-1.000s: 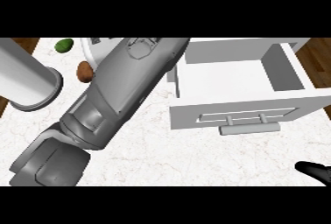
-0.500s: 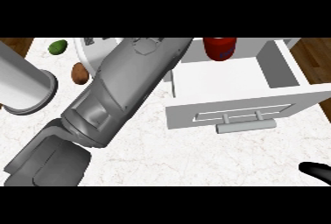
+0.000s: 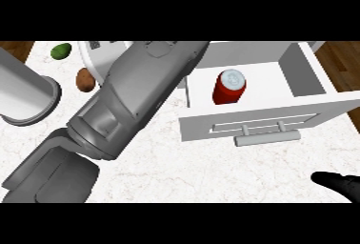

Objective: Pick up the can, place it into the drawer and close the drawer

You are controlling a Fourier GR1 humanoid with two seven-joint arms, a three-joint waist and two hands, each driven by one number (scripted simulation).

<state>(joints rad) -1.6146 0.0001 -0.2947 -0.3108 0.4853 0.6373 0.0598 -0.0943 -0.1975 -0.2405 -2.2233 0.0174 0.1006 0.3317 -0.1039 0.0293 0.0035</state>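
Already lodged: red can (image 3: 231, 86), stood upright inside the open white drawer (image 3: 307, 70), silver top facing the head view, long axis vertical. Sat towards the left half of the compartment, apart from the front panel (image 3: 211, 127) and from the right wall. Touched by no hand.

Item, drawer: pulled out over the marbled surface (image 3: 204, 174), front panel nearest the robot, grey bar handle (image 3: 267, 138) mounted on its lower middle.

Item, right hand (image 3: 339, 184): showed only in part at the lower right edge, low over the surface, near the drawer front and well apart from the can. Held nothing visible; could not tell whether open or curled. Lay below and to the right of the handle, so judged the nearer hand for the push. Drawer travel judged to run away from the robot, towards the top of the view.

Item, left forearm (image 3: 134, 100): lay diagonally from the lower left up to the top centre, just beside the drawer's left wall. Left hand itself out of view beyond the upper edge; state of its fingers could not be told.

Sundries, left of the forearm: green fruit (image 3: 62, 50), brown rounded object (image 3: 85, 79), grey cylinder (image 3: 25, 95).

Judged: placing done, closing not yet done.
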